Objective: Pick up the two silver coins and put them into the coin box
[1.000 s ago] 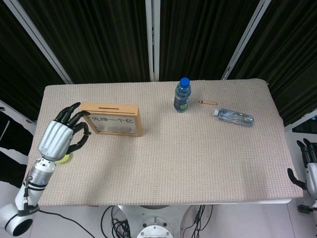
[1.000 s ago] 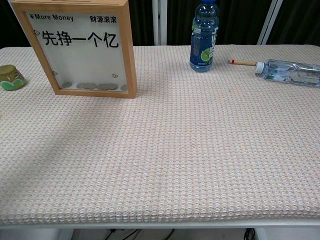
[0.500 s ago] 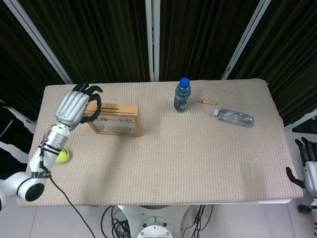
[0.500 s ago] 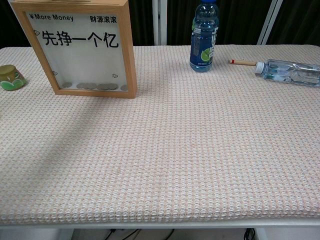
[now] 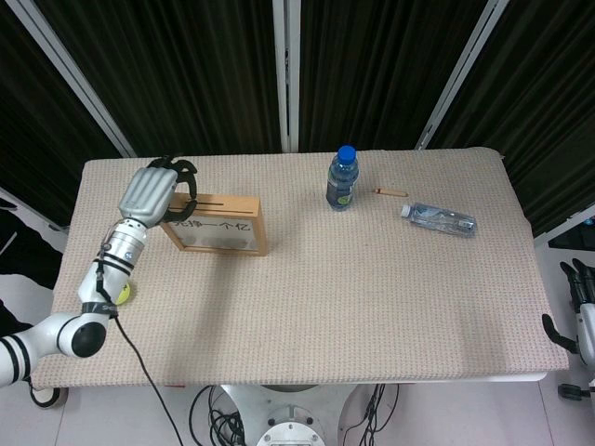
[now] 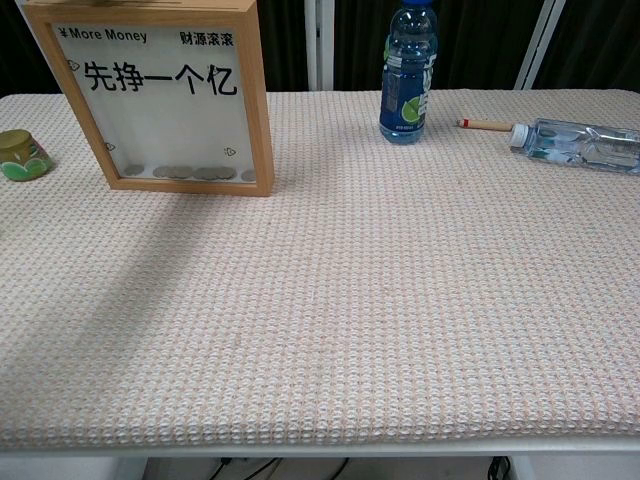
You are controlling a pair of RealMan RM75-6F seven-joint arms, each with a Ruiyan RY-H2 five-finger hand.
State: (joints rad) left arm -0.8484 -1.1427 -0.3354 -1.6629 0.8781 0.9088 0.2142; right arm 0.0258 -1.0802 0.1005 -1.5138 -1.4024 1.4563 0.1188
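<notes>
The coin box (image 5: 216,224) is a wooden frame with a clear front, standing upright at the table's back left. The chest view shows several silver coins (image 6: 190,172) lying at the bottom inside the coin box (image 6: 170,95). My left hand (image 5: 156,190) hovers over the left end of the box top, by the slot, with its fingers curled downward. Whether a coin sits in those fingers is too small to tell. I see no loose coins on the cloth. My right hand (image 5: 582,307) hangs beyond the table's right front corner, fingers apart, holding nothing.
A blue-capped bottle (image 5: 342,178) stands upright at the back centre. To its right lie a small stick (image 5: 390,191) and a clear bottle (image 5: 439,219) on its side. A yellow-green ball (image 6: 20,155) rests left of the box, near the table edge.
My left hand moved from the table's left edge to the box top, then shifted slightly right over the slot with fingers curling down. The right hand barely moved.
</notes>
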